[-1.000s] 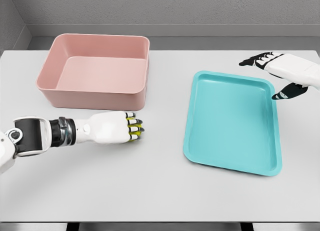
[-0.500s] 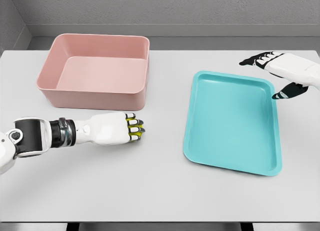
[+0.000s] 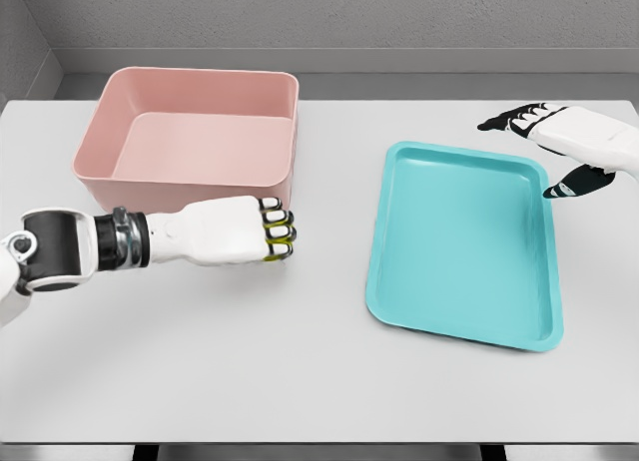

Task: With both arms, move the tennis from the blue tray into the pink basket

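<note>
Grey table (image 3: 319, 381): left robot hand (image 3: 255, 236) clenched round tennis ball (image 3: 283, 244).

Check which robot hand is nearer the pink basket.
Left. The left robot hand sits just in front of the pink basket, near its front right corner. The right robot hand hovers far across, beyond the blue tray.

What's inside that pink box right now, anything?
The pink basket shows only its bare pink floor; nothing lies in it. The near wall hides a thin strip of floor. The left hand, just in front, is curled around a yellow-green ball.
</note>
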### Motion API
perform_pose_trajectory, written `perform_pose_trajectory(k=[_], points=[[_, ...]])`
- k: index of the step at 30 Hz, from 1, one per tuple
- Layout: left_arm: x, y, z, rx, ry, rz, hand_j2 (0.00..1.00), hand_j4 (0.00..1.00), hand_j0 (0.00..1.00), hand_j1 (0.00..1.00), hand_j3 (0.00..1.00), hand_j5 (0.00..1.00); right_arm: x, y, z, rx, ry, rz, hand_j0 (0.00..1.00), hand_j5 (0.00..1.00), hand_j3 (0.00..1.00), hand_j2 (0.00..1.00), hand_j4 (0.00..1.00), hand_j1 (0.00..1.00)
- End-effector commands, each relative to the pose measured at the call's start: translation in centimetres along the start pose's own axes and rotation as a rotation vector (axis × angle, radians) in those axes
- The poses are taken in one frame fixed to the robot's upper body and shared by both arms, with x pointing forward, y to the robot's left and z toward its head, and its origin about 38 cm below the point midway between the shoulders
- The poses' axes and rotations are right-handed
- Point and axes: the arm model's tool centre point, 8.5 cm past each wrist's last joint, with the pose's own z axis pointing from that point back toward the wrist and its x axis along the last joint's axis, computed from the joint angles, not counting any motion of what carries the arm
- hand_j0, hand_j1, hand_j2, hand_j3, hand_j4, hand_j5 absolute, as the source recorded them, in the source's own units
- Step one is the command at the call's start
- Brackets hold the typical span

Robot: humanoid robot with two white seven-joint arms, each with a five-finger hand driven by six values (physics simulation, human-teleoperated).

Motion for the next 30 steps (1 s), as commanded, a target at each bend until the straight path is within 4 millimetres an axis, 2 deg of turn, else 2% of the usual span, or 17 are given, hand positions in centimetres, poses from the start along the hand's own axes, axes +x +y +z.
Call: perform_pose_trajectory(k=[1,8,12,15,18,23,27,28,29,30], points=[[-0.1,0.5,0.0,0.034,-0.005,0.032,0.13,0.13,0.13,0.13,0.13,0.13,0.0,-0.1,0.0,-0.002,0.001,-0.002,1.0,1.0,1.0,1.0,1.0,1.0],[-1.7,3.8,0.3,0.133,-0.009,0.058,0.13,0.13,0.13,0.13,0.13,0.13,0.0,0.0,0.0,0.0,0.0,-0.003,1.0,1.0,1.0,1.0,1.0,1.0],[-3.9,6.0,2.0,0.179,0.026,0.054,0.13,0.13,0.13,0.13,0.13,0.13,0.0,0.0,0.0,0.0,0.0,-0.003,1.0,1.0,1.0,1.0,1.0,1.0],[-5.7,6.7,3.4,0.187,0.076,0.047,0.13,0.13,0.13,0.13,0.13,0.13,0.0,0.0,0.0,-0.001,0.001,-0.001,1.0,1.0,1.0,1.0,1.0,1.0],[-7.9,6.3,4.1,0.169,0.131,0.058,0.13,0.13,0.13,0.13,0.13,0.13,0.0,-0.1,0.0,-0.002,0.001,-0.002,1.0,1.0,1.0,1.0,1.0,1.0],[-10.5,3.8,3.5,0.13,0.197,0.131,0.14,0.14,0.14,0.14,0.14,0.14,0.0,-0.1,0.0,-0.002,0.001,-0.002,1.0,1.0,1.0,1.0,1.0,1.0],[-12.1,2.2,0.9,0.099,0.23,0.162,0.16,0.16,0.16,0.16,0.16,0.16,0.0,-0.1,0.0,-0.002,0.001,-0.002,1.0,1.0,1.0,1.0,1.0,1.0],[-12.6,2.0,0.5,0.094,0.24,0.169,0.19,0.19,0.19,0.19,0.19,0.19,0.0,0.0,0.0,0.0,0.0,-0.003,1.0,1.0,1.0,1.0,1.0,1.0],[-12.7,1.9,0.2,0.088,0.243,0.165,0.34,0.34,0.34,0.34,0.34,0.34,0.0,0.0,0.0,0.0,0.0,-0.003,1.0,1.0,1.0,1.0,1.0,1.0],[-13.0,1.5,0.2,0.082,0.253,0.179,0.62,0.62,0.62,0.62,0.62,0.62,0.0,-0.1,0.0,-0.002,0.001,-0.002,1.0,1.0,1.0,1.0,1.0,1.0]])
